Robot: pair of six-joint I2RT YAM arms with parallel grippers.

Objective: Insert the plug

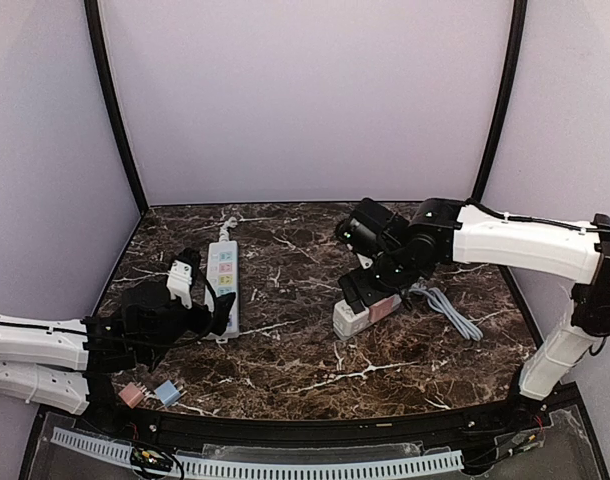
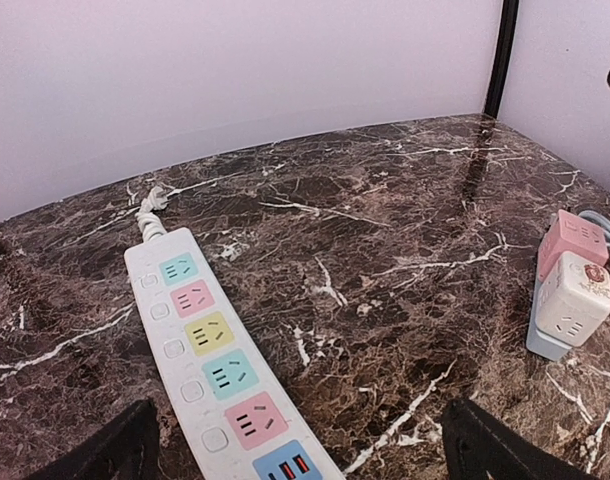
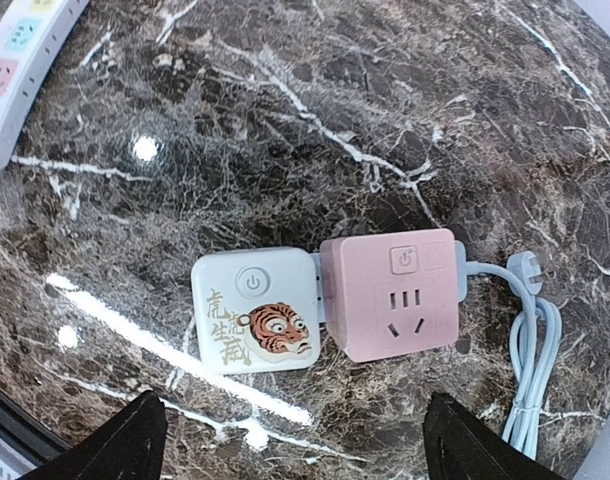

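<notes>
Overhead view, lower left of the frame: a small pink block and a small blue block lie side by side on the marble table, near the left arm's base. Just above them, the left gripper sits at the near end of the white power strip. In the left wrist view its fingers show only as dark tips at the two bottom corners, set wide apart with nothing between them. The power strip runs from the upper left of that frame to the bottom centre, its coloured outlets facing up.

Right of centre in the overhead view, the right gripper hangs over two cube sockets. In the right wrist view its fingers are likewise spread wide and hold nothing. The white cube socket, which bears a tiger picture, touches the pink cube socket on its right. At the right of that frame, the plug lies free on the table just beside the pink cube, and its pale cable loops down below it.
</notes>
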